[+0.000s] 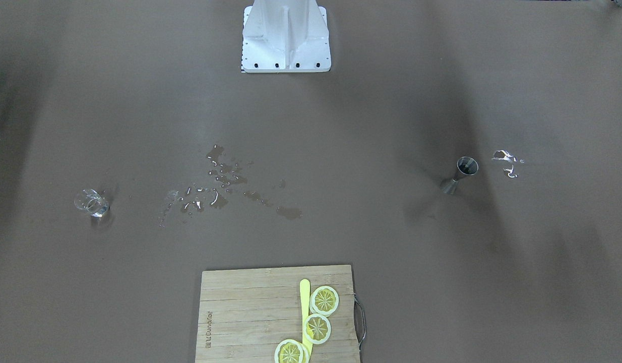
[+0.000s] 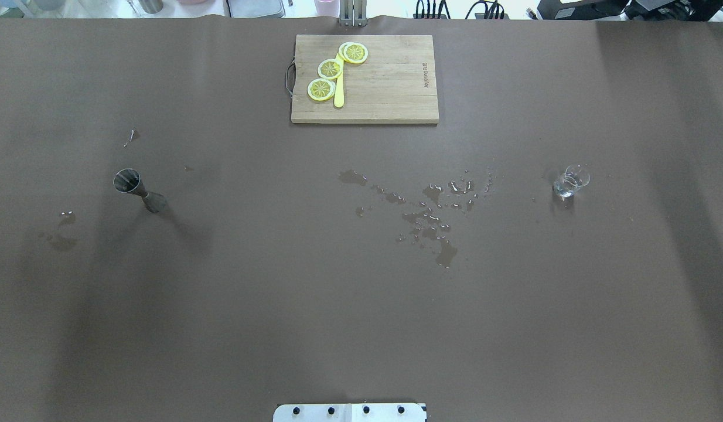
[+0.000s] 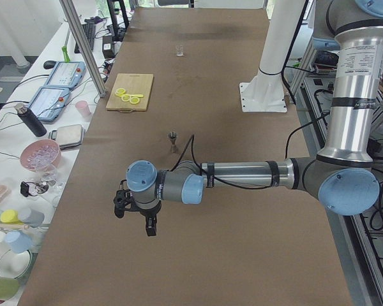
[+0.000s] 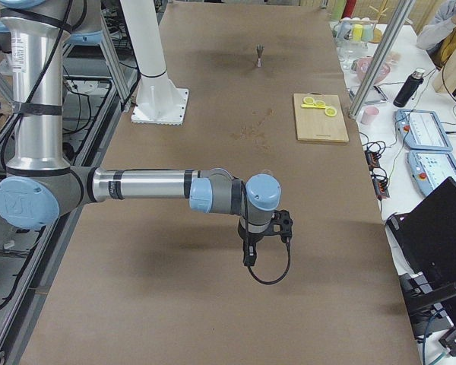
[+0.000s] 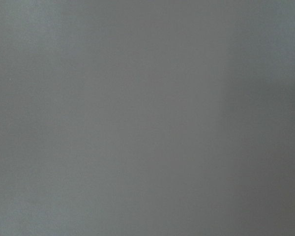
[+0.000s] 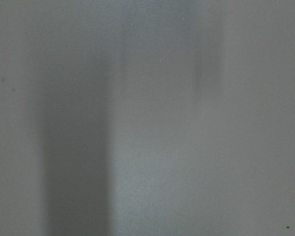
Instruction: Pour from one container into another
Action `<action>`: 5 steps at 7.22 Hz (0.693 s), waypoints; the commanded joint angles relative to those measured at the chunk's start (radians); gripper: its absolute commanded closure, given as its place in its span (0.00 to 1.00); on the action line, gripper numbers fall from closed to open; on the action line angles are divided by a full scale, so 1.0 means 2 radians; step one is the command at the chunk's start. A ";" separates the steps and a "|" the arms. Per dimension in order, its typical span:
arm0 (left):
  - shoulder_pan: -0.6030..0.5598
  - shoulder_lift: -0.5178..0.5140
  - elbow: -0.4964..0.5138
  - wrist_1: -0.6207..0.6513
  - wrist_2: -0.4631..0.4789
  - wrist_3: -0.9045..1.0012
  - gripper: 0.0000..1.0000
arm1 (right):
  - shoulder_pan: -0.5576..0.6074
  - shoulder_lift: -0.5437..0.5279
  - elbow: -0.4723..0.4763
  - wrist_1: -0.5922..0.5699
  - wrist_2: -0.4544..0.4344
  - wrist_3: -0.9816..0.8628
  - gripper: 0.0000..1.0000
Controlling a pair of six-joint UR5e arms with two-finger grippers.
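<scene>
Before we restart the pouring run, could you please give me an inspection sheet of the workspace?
Surface: brown table, wet spill patches mid-table.
Job's things: glass upright on robot's right; jigger upright on its left.
Clutter: cutting board with lemon slices, yellow utensil.
Grippers: left gripper, right gripper over bare table, away from both; open or shut unclear.
Cables: loop hanging at right gripper.
Surroundings: cluttered side bench, person.

Soft, even light; exterior views sharp.
Wrist views blur to grey; glass [image 1: 91, 202] and water [image 1: 225, 186] glint; faint shadows cross table [image 2: 361, 322].
</scene>
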 commanded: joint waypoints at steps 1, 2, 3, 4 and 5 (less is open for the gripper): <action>0.000 0.000 0.001 0.000 0.000 0.000 0.01 | 0.000 0.000 -0.001 0.000 -0.002 0.000 0.00; 0.000 0.000 0.000 0.000 0.000 0.000 0.01 | 0.000 0.001 -0.001 0.000 -0.003 0.000 0.00; 0.000 0.000 0.001 0.000 0.000 0.000 0.01 | 0.000 0.001 -0.001 0.000 -0.004 0.000 0.00; 0.000 0.000 0.001 0.000 0.000 0.000 0.01 | 0.000 0.004 0.000 0.000 -0.002 0.000 0.00; 0.000 0.000 0.000 0.000 -0.001 0.000 0.01 | 0.000 0.007 0.000 0.000 0.001 -0.002 0.00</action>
